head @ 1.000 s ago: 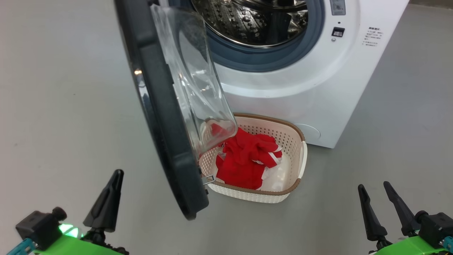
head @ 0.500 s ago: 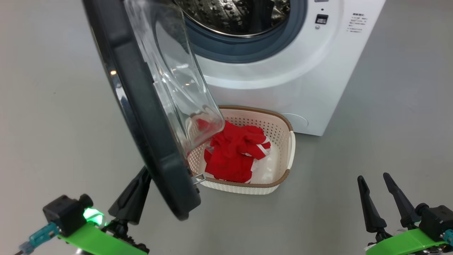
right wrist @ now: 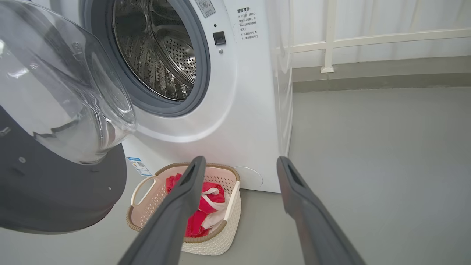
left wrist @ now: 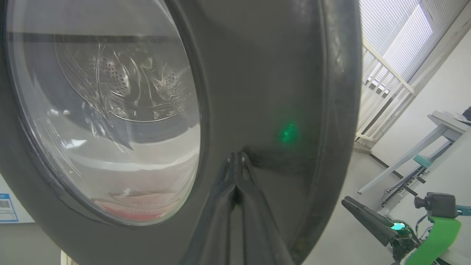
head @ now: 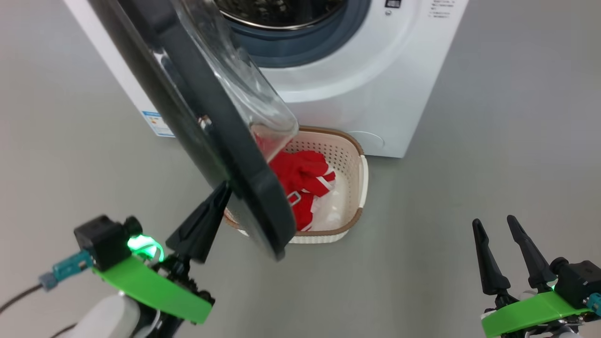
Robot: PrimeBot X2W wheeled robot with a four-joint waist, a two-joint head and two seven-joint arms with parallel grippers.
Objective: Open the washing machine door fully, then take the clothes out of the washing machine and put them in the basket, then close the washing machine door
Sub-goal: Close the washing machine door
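Looking nearly done: the clothes (head: 300, 171) sit in the basket (head: 359, 162) by the washing machine (head: 375, 94), only the washing machine door (head: 220, 141) is left to shut, left gripper (head: 220, 195) pinched closed against its rim, right gripper (head: 493, 220) spread wide, both empty

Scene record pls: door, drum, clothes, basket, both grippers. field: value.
washing machine door: partly open, swung out over the basket
drum: visible part looks empty
clothes: red bundle lying in the basket
basket: on the floor, against the front of the washing machine
left gripper: shut, tips at the door's outer black rim, apparently touching
right gripper: open, holding nothing, off to the right of the basket
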